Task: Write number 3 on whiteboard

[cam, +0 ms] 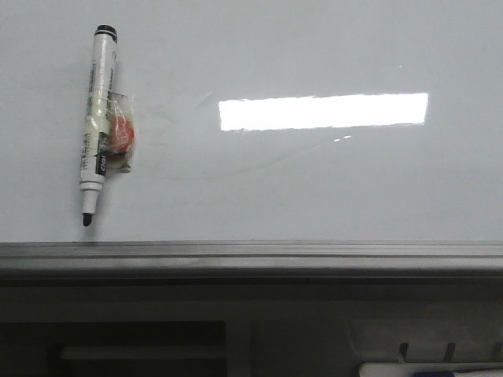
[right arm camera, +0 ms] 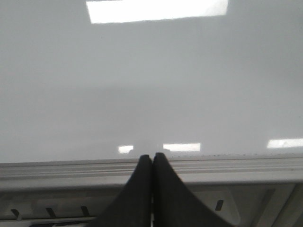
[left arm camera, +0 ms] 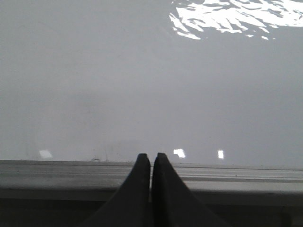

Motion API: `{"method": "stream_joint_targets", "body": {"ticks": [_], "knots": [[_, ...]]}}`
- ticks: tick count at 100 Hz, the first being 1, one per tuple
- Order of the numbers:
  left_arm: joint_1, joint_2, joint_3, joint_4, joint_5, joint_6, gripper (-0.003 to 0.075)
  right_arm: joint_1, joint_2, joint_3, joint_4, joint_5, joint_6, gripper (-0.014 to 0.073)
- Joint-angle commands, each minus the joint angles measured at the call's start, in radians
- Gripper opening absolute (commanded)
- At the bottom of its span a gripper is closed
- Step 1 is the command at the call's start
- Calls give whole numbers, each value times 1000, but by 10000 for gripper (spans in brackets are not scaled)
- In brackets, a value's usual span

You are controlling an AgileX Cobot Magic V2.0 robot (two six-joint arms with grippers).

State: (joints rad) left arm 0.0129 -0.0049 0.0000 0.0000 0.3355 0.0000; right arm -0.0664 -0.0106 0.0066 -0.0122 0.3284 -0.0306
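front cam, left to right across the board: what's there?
Marker lying on the whiteboard, cap end far, tip near → crumpled clear wrapper with red inside touching its right side → bright rectangular light reflection. No 3 drawn.

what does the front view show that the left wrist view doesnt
Only the front view shows the marker lying uncapped on the whiteboard, tip toward the frame, with a small crumpled red and clear wrapper touching its side. It also shows faint grey erased smudges and no number 3 drawn.

Only the left wrist view shows the left claw, shut and empty, poised over the board's near frame.

Both show the glossy pale board, its grey metal frame and bright ceiling-light glare.
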Motion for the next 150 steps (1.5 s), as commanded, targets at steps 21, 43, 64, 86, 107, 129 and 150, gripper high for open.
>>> {"method": "stream_joint_targets", "body": {"ticks": [21, 43, 64, 86, 107, 129, 150], "knots": [[3, -24, 11, -10, -98, -8, -20, -8, -16, 32, -25, -52, 0, -61], [3, -24, 11, 9, -193, -8, -21, -8, -16, 32, -50, -60, 0, -61], [3, -24, 11, 23, -231, -8, -21, -8, -16, 32, -89, -122, -2, -61], [3, -24, 9, 16, -257, -8, -21, -8, -6, 32, -72, -175, 0, -61], [3, -20, -25, -88, -259, -8, -21, -8, 76, 13, 57, -167, 0, -61], [3, 90, -132, -84, -186, -6, -21, -8, 218, -91, 65, -140, 0, -61], [3, 199, -222, -77, -176, -6, -21, -8, 287, -178, 65, -138, 0, -61]]}}
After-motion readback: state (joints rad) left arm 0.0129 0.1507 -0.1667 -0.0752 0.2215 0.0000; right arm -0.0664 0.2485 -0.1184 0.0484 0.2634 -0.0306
